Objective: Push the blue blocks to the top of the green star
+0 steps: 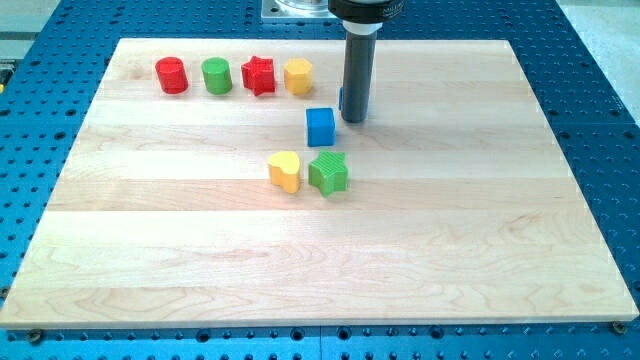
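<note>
My tip (355, 120) rests on the board at the view's upper middle. A blue cube (320, 126) sits just left of the tip, close to it. A second blue block (341, 100) shows only as a sliver at the rod's left edge; the rod hides the rest, so I cannot tell its shape. The green star (328, 173) lies below the blue cube, a short gap apart. The tip is above and slightly right of the star.
A yellow heart (285, 171) sits just left of the green star, a small gap apart. A row at the view's top left holds a red cylinder (172, 75), a green cylinder (216, 75), a red star (258, 75) and a yellow hexagon (298, 76).
</note>
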You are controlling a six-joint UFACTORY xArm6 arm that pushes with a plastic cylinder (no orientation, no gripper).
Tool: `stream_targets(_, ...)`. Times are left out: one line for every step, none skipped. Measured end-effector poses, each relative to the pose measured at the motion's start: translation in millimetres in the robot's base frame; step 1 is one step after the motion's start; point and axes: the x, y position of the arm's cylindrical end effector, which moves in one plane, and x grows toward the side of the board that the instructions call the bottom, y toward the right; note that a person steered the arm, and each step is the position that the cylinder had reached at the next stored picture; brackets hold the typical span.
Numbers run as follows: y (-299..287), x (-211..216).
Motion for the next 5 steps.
stream_targets(25.0, -0.5)
stream_targets(50.6, -23.6)
stream_targets(46.0, -27.2)
stream_targets(25.0, -27.4)
stream_targets(-1.4, -27.4)
